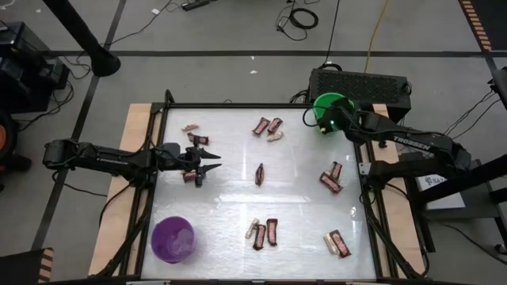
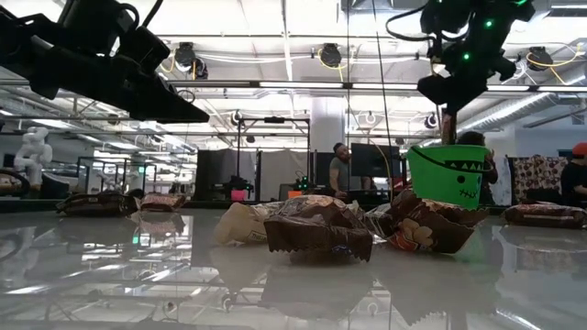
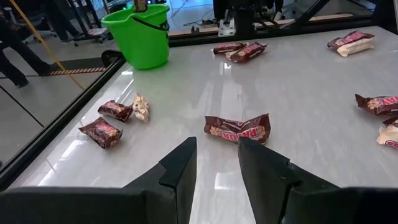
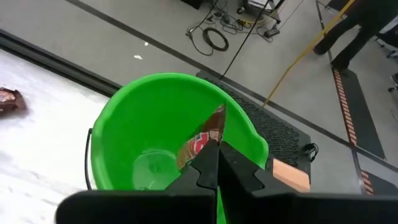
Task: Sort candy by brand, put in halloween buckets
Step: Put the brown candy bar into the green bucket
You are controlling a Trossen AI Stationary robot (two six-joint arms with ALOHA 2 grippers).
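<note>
Dark red-brown and pale tan wrapped candy bars lie scattered flat over the white table (image 1: 238,214). The green bucket (image 1: 331,111) stands at the far right corner, and the purple bucket (image 1: 173,239) near the left near corner. My right gripper (image 4: 214,163) hovers over the green bucket's mouth (image 4: 168,130), shut on a dark red-brown candy bar (image 4: 204,138). My left gripper (image 1: 207,162) is open above the table's left part. A red-brown bar (image 3: 238,129) lies just ahead of its fingers, and a few bars (image 1: 196,139) lie beside it. My right gripper pinches the red-brown candy bar between its two fingers by one end (image 4: 210,148). It comes from above, at a slant. The bar is lifted clear and hangs below the fingers (image 2: 449,126) over the green bucket's opening.
More bars lie in small groups near the far edge (image 1: 268,127), at the centre (image 1: 259,174), on the right (image 1: 331,179) and along the near edge (image 1: 264,232). A black frame (image 1: 366,198) borders the table. People stand in the room beyond (image 2: 341,170).
</note>
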